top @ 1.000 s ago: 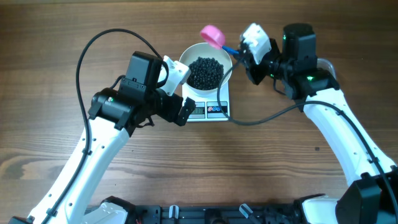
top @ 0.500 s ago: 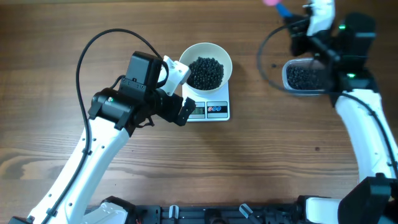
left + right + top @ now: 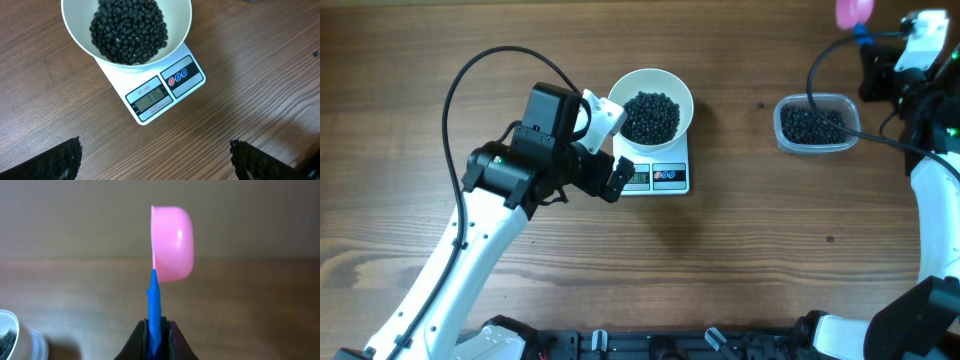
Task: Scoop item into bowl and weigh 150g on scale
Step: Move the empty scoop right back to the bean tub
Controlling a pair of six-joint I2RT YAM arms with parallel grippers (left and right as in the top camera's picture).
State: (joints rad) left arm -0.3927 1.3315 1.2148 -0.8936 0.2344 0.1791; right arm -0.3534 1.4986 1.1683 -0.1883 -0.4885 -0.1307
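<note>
Bowl position: the bowl (image 3: 176,46) sits on the scale (image 3: 194,80), upper centre of the overhead frame.
Item location: a heap of beads (image 3: 129,30) fills the bowl floor. A second stock lies in the clear tub (image 3: 779,126), well to the right of the scale.
Display: the display (image 3: 150,95) appears to read 116, short of the 150 target.
Done: several scoops' worth is evidently already in the bowl and registering on the scale.
Left to do: judged from the reading, roughly a quarter of the target is missing. Further scooping from the tub is required, in small final amounts to avoid overshoot.
Left gripper: the left gripper (image 3: 160,161) has its fingers spread wide and holds nothing. It hovers over the table (image 3: 740,260) just left of and below the scale.
Right gripper: the right gripper (image 3: 155,330) is pressed together on the blue scoop handle (image 3: 154,297). It carries the pink scoop (image 3: 172,242) at the upper right corner of the overhead frame, beyond the tub.
Hidden: the scoop is cut off by the top edge overhead. The wrist view shows only its outer shell, so any contents cannot be told.
Unclear: the display's unit marks are too small to read.
</note>
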